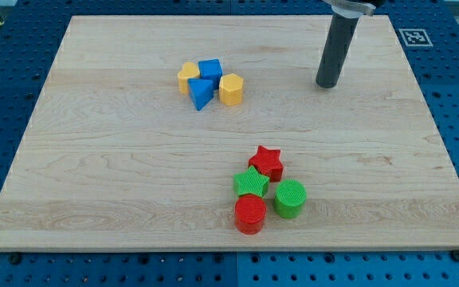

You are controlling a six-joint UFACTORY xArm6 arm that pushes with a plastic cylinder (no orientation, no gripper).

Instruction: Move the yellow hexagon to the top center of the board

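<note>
The yellow hexagon sits on the wooden board in the upper middle, at the right end of a tight cluster. Touching it on its left is a blue triangle. A blue cube and a second yellow block complete the cluster. My tip is at the view's upper right, well to the right of the hexagon and apart from every block.
A second cluster lies at the lower middle right: a red star, a green star, a green cylinder and a red cylinder. A blue perforated table surrounds the board. A marker tag lies at the top right.
</note>
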